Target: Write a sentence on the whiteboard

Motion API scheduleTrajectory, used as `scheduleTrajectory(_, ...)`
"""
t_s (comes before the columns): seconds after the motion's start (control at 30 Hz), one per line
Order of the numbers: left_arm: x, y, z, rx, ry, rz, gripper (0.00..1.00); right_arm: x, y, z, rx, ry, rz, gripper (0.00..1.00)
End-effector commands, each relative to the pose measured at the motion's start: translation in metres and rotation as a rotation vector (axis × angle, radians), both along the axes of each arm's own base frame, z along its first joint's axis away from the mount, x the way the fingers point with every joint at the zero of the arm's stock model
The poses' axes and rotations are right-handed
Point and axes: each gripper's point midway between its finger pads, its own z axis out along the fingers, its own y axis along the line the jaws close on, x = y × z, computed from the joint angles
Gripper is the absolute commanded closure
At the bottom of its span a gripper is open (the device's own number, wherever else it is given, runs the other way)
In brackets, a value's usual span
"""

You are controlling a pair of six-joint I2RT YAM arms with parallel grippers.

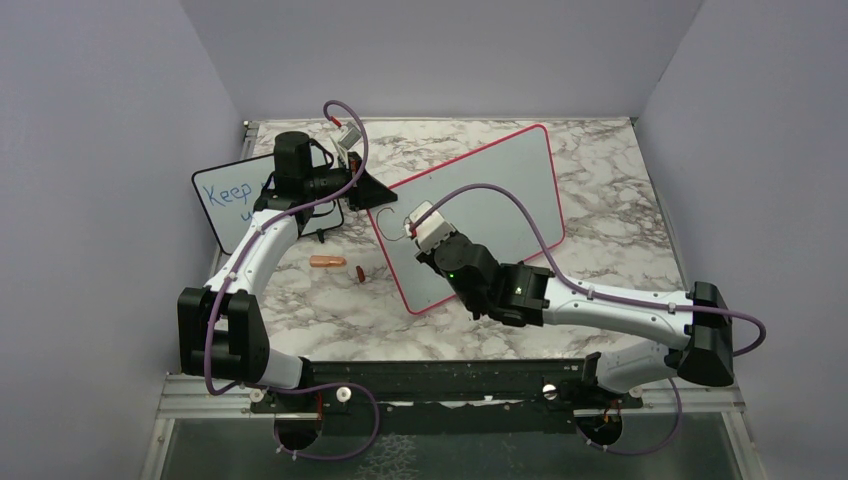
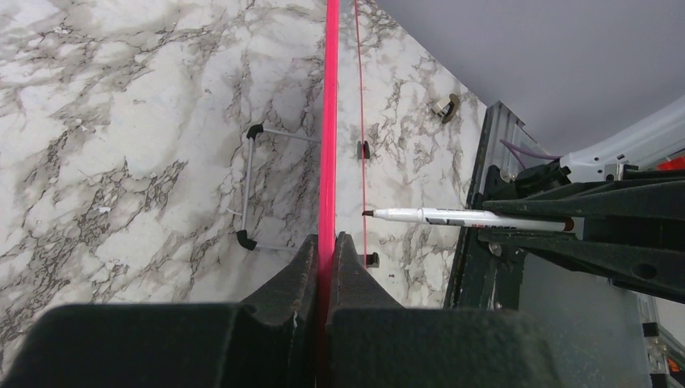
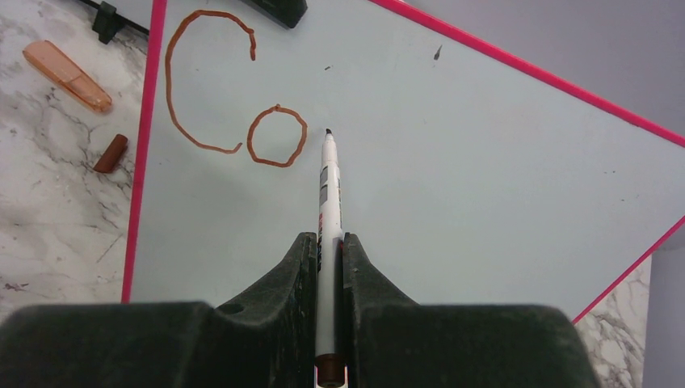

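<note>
Robotics lab, purpose-built test cell. Giveaways: two white-and-black jointed arms, left arm (image 1: 255,255) and right arm (image 1: 620,310), bolted side by side to a black rail (image 1: 450,372) at the near edge of the bench (image 1: 620,210). Aluminium framing (image 1: 200,398) under the rail. Marble-pattern bench top boxed in on three sides by plain lavender walls (image 1: 100,150). Purple cables (image 1: 490,187) looped loose along both arms, exposed rather than dressed. Bare, staged enclosure look, not living or office space.
</note>
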Motion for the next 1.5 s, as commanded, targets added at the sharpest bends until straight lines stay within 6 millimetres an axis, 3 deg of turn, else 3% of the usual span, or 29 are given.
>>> scheduleTrajectory(0.0, 0.000, 0.000, -0.030, 0.058, 0.038, 0.002, 1.00, 0.005, -0.010, 0.008, 0.030, -0.017, -0.043, 0.99)
scheduleTrajectory(0.7, 0.000, 0.000, -0.031, 0.056, 0.044, 0.000, 1.00, 0.006, 0.013, 0.012, 0.061, -0.015, 0.025, 0.99)
scheduleTrajectory(1.1, 0.001, 0.000, -0.032, 0.057, 0.047, 0.001, 1.00, 0.011, 0.008, 0.003, 0.041, -0.010, -0.001, 0.99)
scheduleTrajectory(1.47, 0.001, 0.000, -0.033, 0.058, 0.048, 0.000, 1.00, 0.003, 0.001, -0.011, 0.016, 0.045, 0.012, 0.99)
